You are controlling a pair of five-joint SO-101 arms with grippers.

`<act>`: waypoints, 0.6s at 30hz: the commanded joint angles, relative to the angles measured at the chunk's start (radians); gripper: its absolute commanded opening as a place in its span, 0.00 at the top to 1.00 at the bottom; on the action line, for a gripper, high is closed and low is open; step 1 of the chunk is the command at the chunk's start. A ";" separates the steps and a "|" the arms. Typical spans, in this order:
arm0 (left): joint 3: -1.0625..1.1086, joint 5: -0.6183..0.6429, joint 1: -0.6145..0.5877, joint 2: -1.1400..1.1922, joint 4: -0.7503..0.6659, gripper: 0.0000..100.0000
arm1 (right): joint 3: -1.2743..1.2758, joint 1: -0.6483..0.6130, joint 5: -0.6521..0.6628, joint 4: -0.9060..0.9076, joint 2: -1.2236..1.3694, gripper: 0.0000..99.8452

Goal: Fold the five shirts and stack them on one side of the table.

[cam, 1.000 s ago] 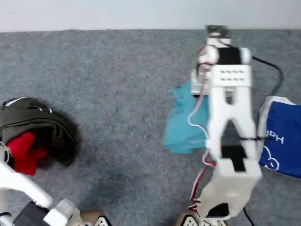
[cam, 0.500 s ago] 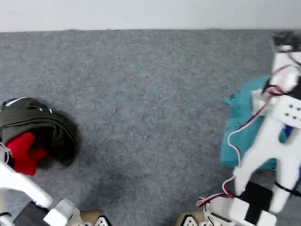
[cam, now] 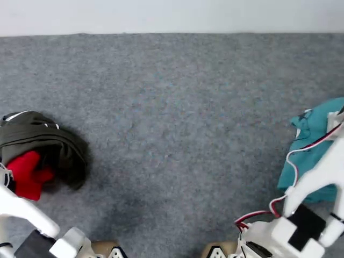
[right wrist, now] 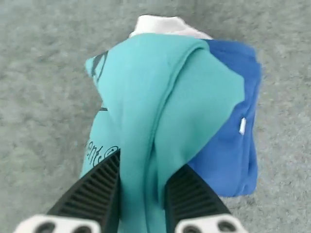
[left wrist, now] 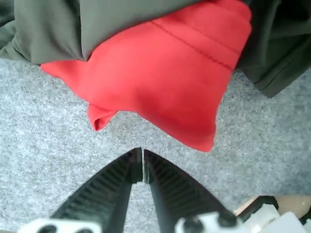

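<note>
Two more peek out under the teal shirt (right wrist: 160,92) from my right wrist: a blue shirt (right wrist: 233,141) and a white cloth (right wrist: 167,24). Overhead, teal sits at three o'clock on the table (cam: 172,107); my right claw (right wrist: 146,165) pinches its fold.

Garments: five counted. Two heaped at 9 o'clock: one olive shirt (cam: 51,142), one red shirt (cam: 26,174). Three piled at 3 o'clock: one teal shirt (cam: 320,121), one blue shirt (right wrist: 233,145), one white garment (right wrist: 167,24), edge only. Arms: two, left arm (cam: 24,212) at 7 o'clock, right arm (cam: 314,185) at 5 o'clock. Grippers: two, left gripper (left wrist: 142,167), right gripper (right wrist: 141,182). Table (cam: 177,107): one, grey-carpeted.
</note>
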 commanded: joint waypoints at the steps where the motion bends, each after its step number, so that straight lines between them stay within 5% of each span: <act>1: -0.013 -0.012 0.003 -0.017 -0.018 0.98 | -0.006 0.047 0.008 -0.093 0.044 0.99; 12: -0.013 -0.012 0.009 -0.014 -0.018 0.98 | -0.009 0.136 0.118 -0.374 0.285 0.98; 18: -0.013 -0.012 0.009 -0.014 -0.018 0.98 | -0.018 0.137 0.087 -0.383 0.289 0.71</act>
